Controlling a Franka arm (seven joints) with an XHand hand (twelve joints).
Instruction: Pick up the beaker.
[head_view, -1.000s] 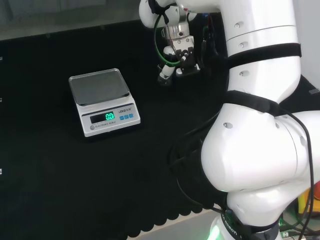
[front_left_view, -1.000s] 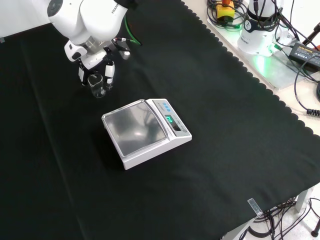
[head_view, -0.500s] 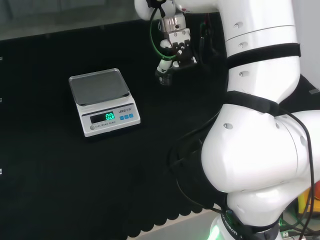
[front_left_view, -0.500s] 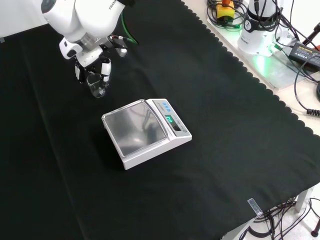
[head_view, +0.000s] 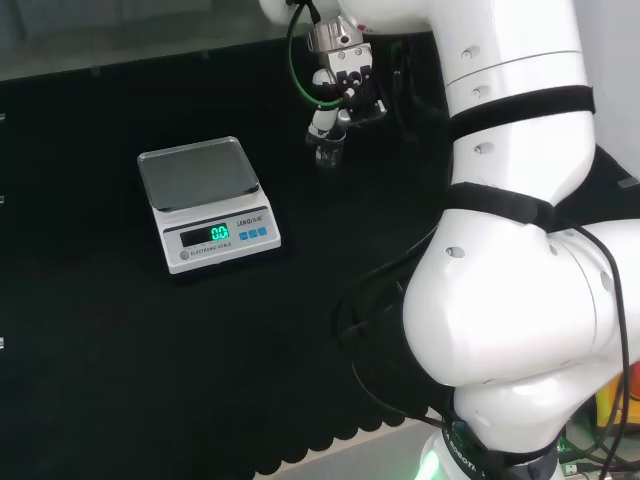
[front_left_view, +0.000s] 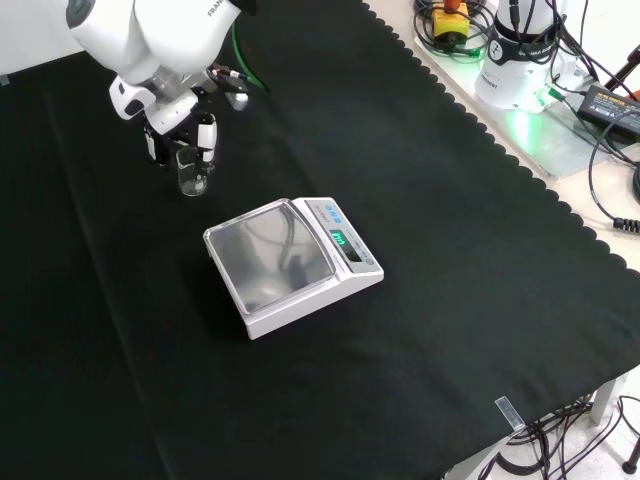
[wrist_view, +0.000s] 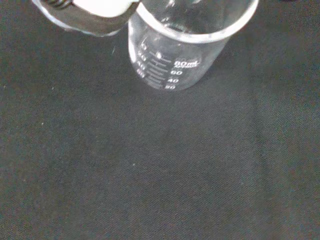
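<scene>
A small clear glass beaker (head_view: 328, 151) with printed graduation marks hangs upright under the hand (head_view: 339, 84), to the right of the scale in the head view. In the front view the beaker (front_left_view: 192, 172) sits between the black and white fingers (front_left_view: 206, 134) of the hand (front_left_view: 178, 122), which curl round its upper part. The wrist view has the beaker (wrist_view: 186, 55) close up, looking empty, with a finger (wrist_view: 95, 14) against its rim and black cloth below it.
A white digital scale (head_view: 206, 203) with a steel pan and a lit green display stands mid-cloth; in the front view the scale (front_left_view: 292, 263) lies below and right of the hand. Cables and a lit device base (front_left_view: 520, 70) sit past the cloth's scalloped edge.
The hand has moved with the beaker, upward and slightly left in the head view and toward the top left in the front view. The scale has stayed put.
</scene>
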